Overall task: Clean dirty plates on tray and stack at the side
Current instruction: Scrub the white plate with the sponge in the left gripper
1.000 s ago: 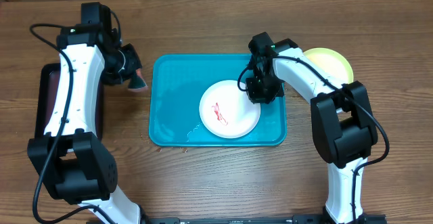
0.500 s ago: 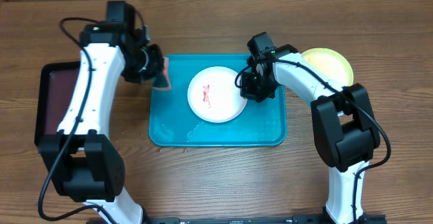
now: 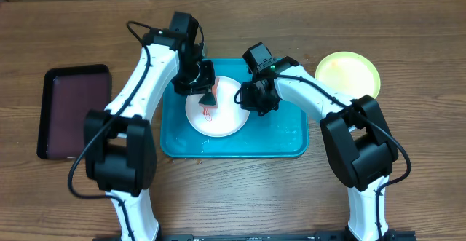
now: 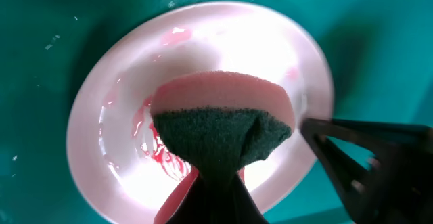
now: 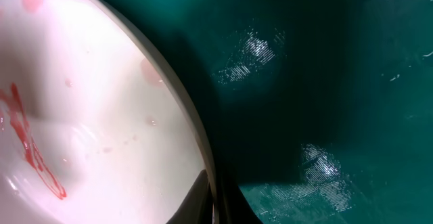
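The white plate (image 3: 218, 117) with a red smear lies in the turquoise tray (image 3: 284, 135). My left gripper (image 3: 209, 95) is shut on a pink sponge with a dark green scrub face (image 4: 223, 126), held over the plate's (image 4: 128, 95) centre by the smear. My right gripper (image 3: 244, 99) is shut on the plate's right rim (image 5: 203, 163), one finger above it and one below. The yellow-green plate (image 3: 347, 72) sits on the table to the right of the tray. The light blue plate is out of view.
A dark maroon tray (image 3: 73, 110) lies at the far left. The tray floor (image 5: 318, 82) is wet with shiny patches. The wooden table (image 3: 408, 161) surrounds the tray.
My left arm swung right from outside the tray, bringing the sponge over the plate. My right gripper dragged the plate leftward across the tray.
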Robot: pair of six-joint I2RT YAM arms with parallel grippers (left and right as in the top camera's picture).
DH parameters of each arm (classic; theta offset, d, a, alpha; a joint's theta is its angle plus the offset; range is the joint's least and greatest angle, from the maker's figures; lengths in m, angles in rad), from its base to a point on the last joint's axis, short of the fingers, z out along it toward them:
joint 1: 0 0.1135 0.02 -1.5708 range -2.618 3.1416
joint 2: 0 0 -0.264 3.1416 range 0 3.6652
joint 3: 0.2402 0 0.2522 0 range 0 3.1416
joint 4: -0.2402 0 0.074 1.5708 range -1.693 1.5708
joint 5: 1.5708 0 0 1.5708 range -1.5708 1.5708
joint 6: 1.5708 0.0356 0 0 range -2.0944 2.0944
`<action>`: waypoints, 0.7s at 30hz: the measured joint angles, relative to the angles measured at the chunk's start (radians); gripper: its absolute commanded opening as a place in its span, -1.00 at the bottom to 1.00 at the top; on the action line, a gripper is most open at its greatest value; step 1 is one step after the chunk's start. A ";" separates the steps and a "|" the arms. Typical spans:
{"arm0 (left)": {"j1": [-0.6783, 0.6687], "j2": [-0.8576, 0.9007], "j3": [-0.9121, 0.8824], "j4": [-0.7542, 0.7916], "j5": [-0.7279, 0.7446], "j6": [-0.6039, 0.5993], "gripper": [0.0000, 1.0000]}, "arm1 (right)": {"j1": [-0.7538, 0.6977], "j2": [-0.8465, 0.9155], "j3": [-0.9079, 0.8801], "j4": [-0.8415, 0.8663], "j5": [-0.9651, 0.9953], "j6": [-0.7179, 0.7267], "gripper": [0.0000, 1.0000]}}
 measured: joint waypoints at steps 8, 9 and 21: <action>0.000 0.091 -0.002 0.001 0.000 -0.003 -0.92 | 0.034 -0.001 0.000 0.049 0.037 0.026 -0.92; 0.000 0.093 -0.003 0.002 0.000 -0.003 -0.92 | 0.038 -0.001 0.000 0.053 0.040 0.026 -0.92; -0.002 0.094 -0.003 0.001 -0.052 -0.025 -0.92 | 0.050 -0.001 0.000 0.068 0.071 0.087 -0.92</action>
